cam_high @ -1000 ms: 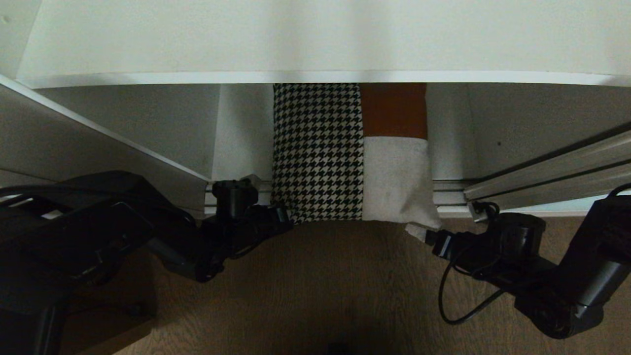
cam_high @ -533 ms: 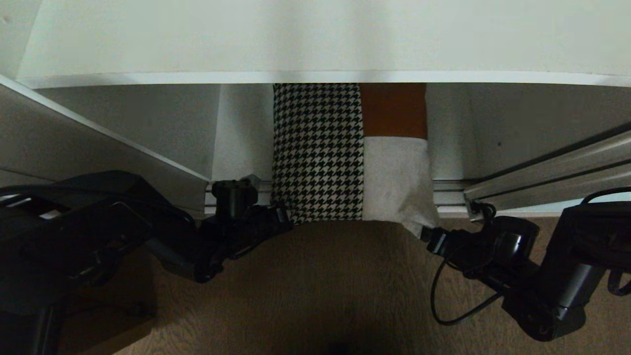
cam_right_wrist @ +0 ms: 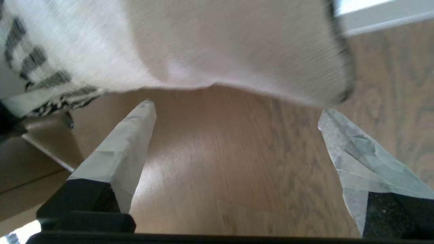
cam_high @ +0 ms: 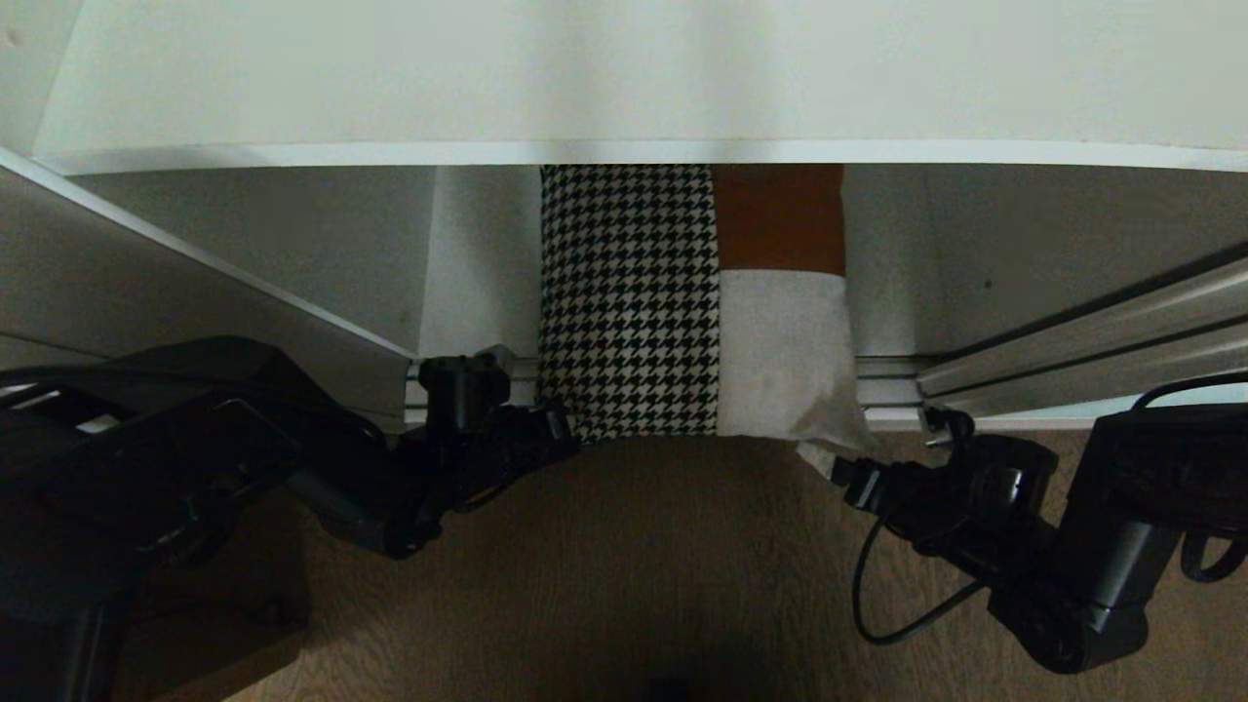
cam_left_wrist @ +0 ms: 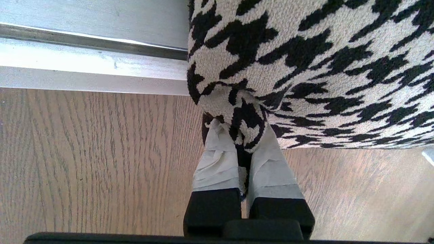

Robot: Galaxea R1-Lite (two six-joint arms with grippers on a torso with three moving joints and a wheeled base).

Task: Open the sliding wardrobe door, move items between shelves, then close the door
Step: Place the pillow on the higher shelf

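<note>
Cushion (cam_high: 682,302) on bottom shelf, near edge overhanging floor track (cam_high: 882,375); near-left corner pinched in closed left gripper (cam_left_wrist: 242,135), right gripper (cam_right_wrist: 234,118) spread wide just short of near-right corner; mid-pickup, next likely: close right, then lift level.

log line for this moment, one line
left tool: shut on cushion corner | right tool: open, at other corner, not gripping | cushion: hangs over track

A home, likely a bedroom: a white wardrobe shelf (cam_high: 624,78), a patchwork cushion (cam_high: 682,312) beneath it, wood-plank floor (cam_high: 634,565) in front of it.
</note>
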